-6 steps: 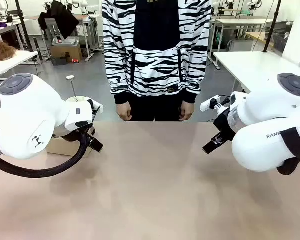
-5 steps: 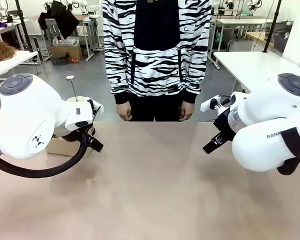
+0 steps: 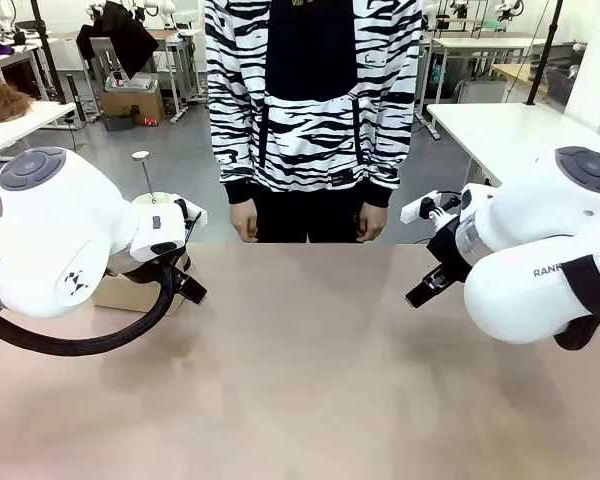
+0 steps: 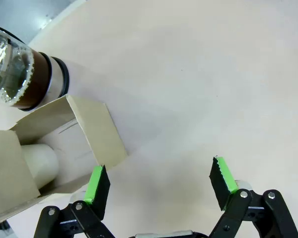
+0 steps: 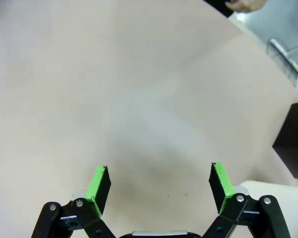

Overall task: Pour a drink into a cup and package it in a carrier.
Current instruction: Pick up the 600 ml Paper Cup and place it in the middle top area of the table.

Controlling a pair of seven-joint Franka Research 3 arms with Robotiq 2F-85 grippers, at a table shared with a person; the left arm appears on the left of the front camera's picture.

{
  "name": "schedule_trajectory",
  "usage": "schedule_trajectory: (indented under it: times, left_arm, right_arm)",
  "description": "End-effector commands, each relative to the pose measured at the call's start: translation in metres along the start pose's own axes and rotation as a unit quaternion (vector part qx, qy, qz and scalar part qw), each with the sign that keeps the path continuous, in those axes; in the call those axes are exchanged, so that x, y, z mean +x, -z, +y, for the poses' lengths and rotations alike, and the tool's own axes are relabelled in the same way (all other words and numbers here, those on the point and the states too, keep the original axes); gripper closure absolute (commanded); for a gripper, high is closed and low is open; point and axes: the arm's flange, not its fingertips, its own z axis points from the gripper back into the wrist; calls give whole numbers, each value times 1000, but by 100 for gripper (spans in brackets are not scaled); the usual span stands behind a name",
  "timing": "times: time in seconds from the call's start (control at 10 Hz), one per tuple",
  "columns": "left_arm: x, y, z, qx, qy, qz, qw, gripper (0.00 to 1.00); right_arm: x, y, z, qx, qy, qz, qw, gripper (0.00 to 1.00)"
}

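Left claw [image 4: 158, 171], fingers spread wide, hangs over the bench [image 3: 310, 380] just beside the cardboard carrier [image 4: 97, 134] near the left edge; right claw [image 5: 159, 173] gapes likewise.

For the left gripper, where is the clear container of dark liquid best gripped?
Likely across the container on its clear round wall, clear of the black bands, coming from the bare table side, since the carrier stands close on its other side. Its top is cut off. The left gripper is open.
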Motion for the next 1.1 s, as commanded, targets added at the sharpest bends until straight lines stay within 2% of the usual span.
schedule_trajectory:
  times: [0.0,0.2,0.4,0.6,0.7,0.8,1.0]
  left_arm:
    - [0,0,0,0,0,0,1000,0]
    - [0,0,0,0,0,0,1000,0]
    - [0,0,0,0,0,0,1000,0]
    - [0,0,0,0,0,0,1000,0]
    - [0,0,0,0,0,0,1000,0]
    - [0,0,0,0,0,0,1000,0]
    - [0,0,0,0,0,0,1000,0]
  right_arm:
    - [0,0,0,0,0,0,1000,0]
    - [0,0,0,0,0,0,1000,0]
    - [40,-42,-18,15,0,-14,1000,0]
    - [69,-105,-44,12,-5,-37,999,0]
    - [71,-132,-65,24,-9,-56,998,0]
    - [63,-153,-98,62,-15,-74,995,0]
    - [16,-170,-188,179,-54,-148,971,0]
